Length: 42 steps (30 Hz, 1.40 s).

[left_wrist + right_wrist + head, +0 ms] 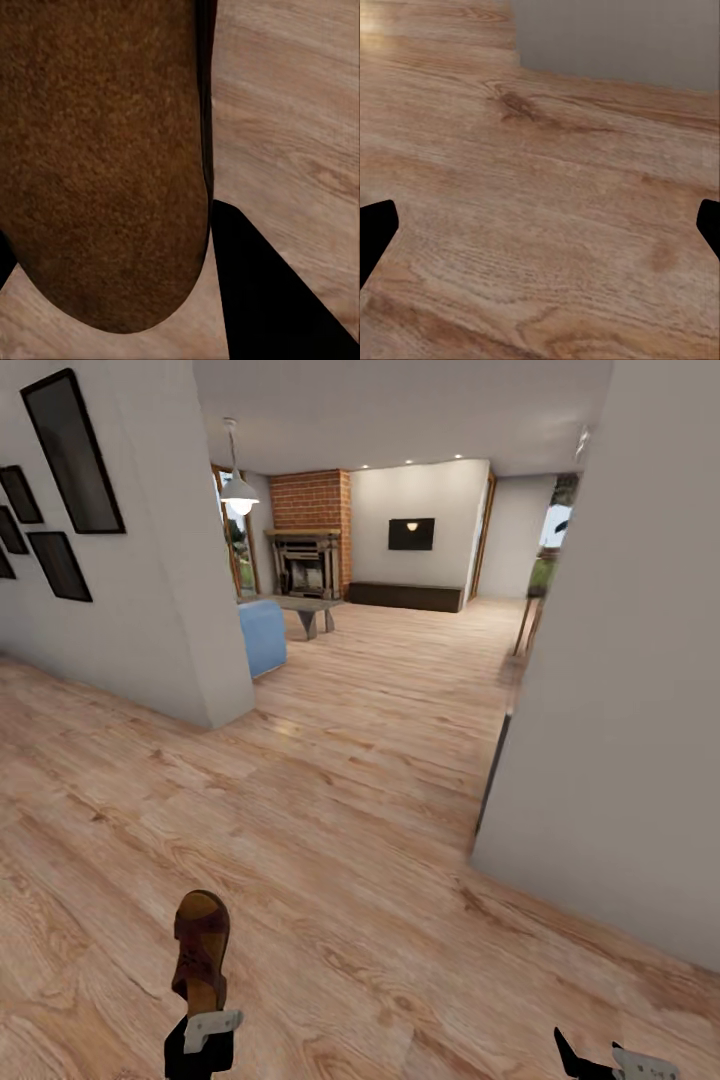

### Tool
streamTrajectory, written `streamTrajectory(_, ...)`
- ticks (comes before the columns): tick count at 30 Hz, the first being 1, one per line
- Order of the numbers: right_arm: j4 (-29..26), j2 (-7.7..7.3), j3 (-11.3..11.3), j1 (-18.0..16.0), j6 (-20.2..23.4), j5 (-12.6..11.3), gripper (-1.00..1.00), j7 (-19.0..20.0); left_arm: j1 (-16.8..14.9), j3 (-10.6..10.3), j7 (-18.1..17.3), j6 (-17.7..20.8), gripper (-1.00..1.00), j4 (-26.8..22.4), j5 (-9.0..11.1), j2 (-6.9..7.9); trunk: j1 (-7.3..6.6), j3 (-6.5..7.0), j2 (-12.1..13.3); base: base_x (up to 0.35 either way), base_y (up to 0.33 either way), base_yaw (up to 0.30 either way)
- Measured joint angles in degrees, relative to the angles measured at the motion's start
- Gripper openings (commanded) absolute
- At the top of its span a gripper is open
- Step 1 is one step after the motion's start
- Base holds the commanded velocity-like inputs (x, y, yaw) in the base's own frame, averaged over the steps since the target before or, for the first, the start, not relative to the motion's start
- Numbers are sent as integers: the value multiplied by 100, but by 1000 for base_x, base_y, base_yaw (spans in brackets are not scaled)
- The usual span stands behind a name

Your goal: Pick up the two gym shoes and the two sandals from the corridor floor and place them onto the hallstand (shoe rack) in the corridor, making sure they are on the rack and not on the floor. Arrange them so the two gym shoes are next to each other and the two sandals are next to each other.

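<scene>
Left gripper [205, 1028] clamped on dark brown leather sandal [200, 950] above light wood-plank corridor floor [380, 840], right gripper [540, 232] spread wide, empty

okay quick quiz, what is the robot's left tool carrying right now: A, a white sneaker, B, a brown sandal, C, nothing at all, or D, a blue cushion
B: in the head view the left tool grips a dark brown sandal by its heel end, and the left wrist view looks along its brown sole.
</scene>
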Motion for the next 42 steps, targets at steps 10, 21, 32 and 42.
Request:
streamTrajectory(10,-1,3,0,0,0,-3,100,0,0,1,-7,0,-100,1,1,0,-1,-21,0,250,229,277)
streamTrajectory(21,3,4,0,0,0,2,100,0,0,8,-4,-2,-100,2,1,0,-2,-44,0,327,50,277)
streamTrajectory(32,-1,4,0,0,0,2,100,0,0,15,-7,-2,-100,8,5,0,-2,-68,0,337,1,277)
streamTrajectory(42,-3,7,0,0,0,1,100,0,0,18,-3,-2,-100,11,10,3,-2,-89,0,338,0,277)
